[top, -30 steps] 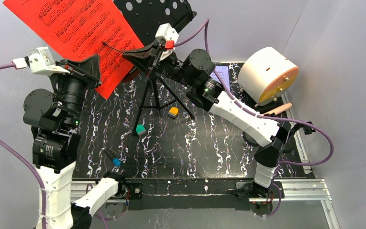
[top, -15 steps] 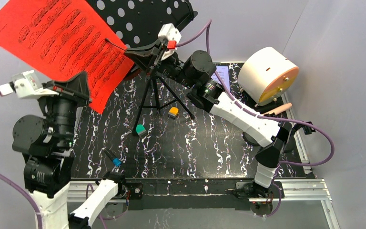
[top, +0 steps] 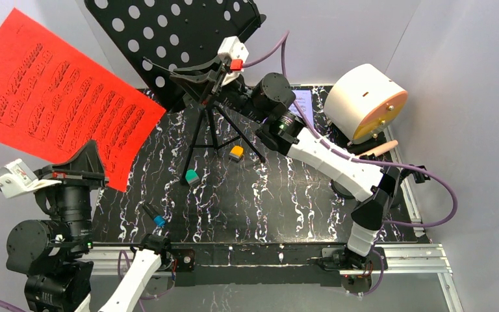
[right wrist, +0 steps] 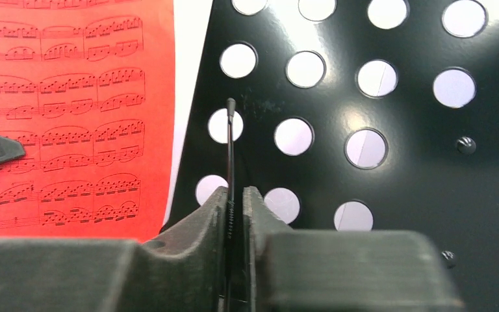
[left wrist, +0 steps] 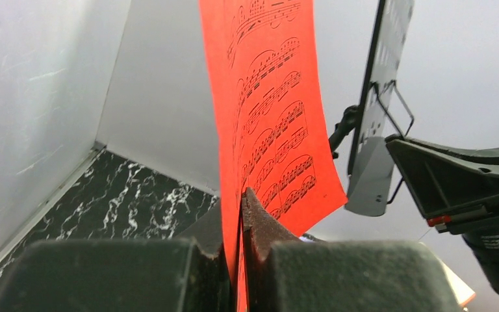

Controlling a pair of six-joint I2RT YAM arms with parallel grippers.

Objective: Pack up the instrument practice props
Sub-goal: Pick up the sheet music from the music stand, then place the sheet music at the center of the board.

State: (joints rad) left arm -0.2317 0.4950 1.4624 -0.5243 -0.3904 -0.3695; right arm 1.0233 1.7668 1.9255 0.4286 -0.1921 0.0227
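Top: tight clench of left gripper (top: 101, 168) on near edge of red music sheet (top: 58, 117), aloft at far left, left of music rack (top: 169, 39). Rack at far centre on tripod (top: 211, 130) over marble table (top: 266, 195). Right gripper (top: 179, 75) at rack's wire clip (top: 159, 65).
Left wrist: sheet (left wrist: 266, 97) edge-on, nipped between closed fingers (left wrist: 260, 227); rack (left wrist: 383, 84) to right, apart.
Right wrist: wire clip (right wrist: 230, 143) in narrow slot between fingers (right wrist: 198, 218); pinched or released, cannot tell. Perforated rack plate (right wrist: 364, 97) just behind; red sheet (right wrist: 71, 97) at left.
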